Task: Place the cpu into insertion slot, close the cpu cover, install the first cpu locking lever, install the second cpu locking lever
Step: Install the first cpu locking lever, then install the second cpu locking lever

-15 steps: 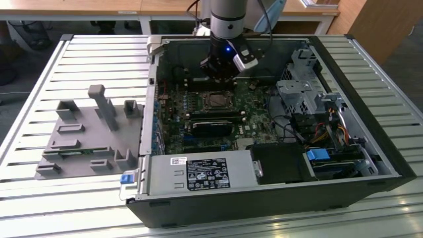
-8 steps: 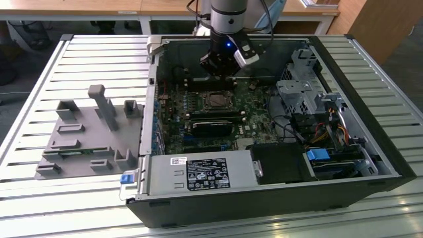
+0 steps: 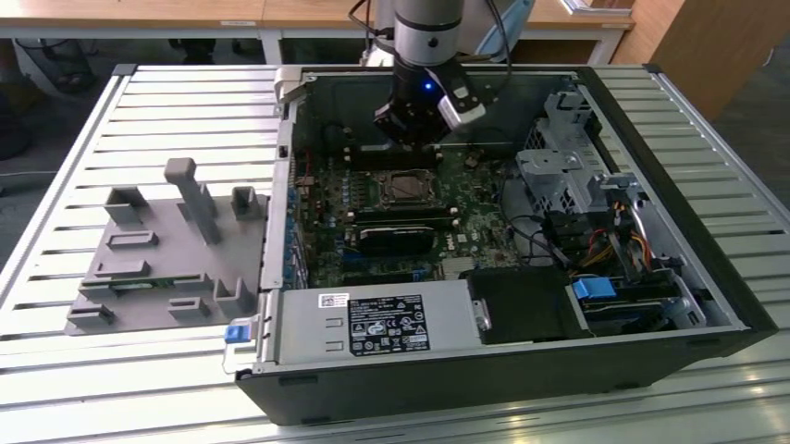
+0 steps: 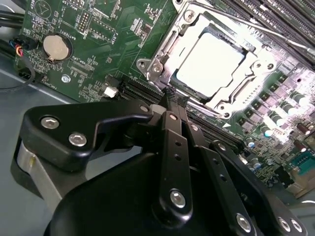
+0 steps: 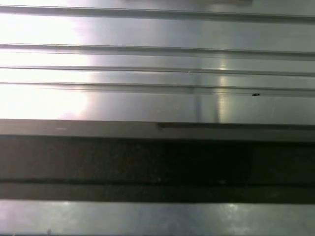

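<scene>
A slatted metal table carries an open computer case and a grey fixture.

An open computer case lies on a slatted table, with a plastic fixture on the table to its left in the exterior view. Inside the case lies the circuit board. The cpu sits in the insertion slot, framed by the cpu cover. The gripper hangs just beyond the slot's far side. A coin cell sits on the board, well apart from the slot.
</scene>
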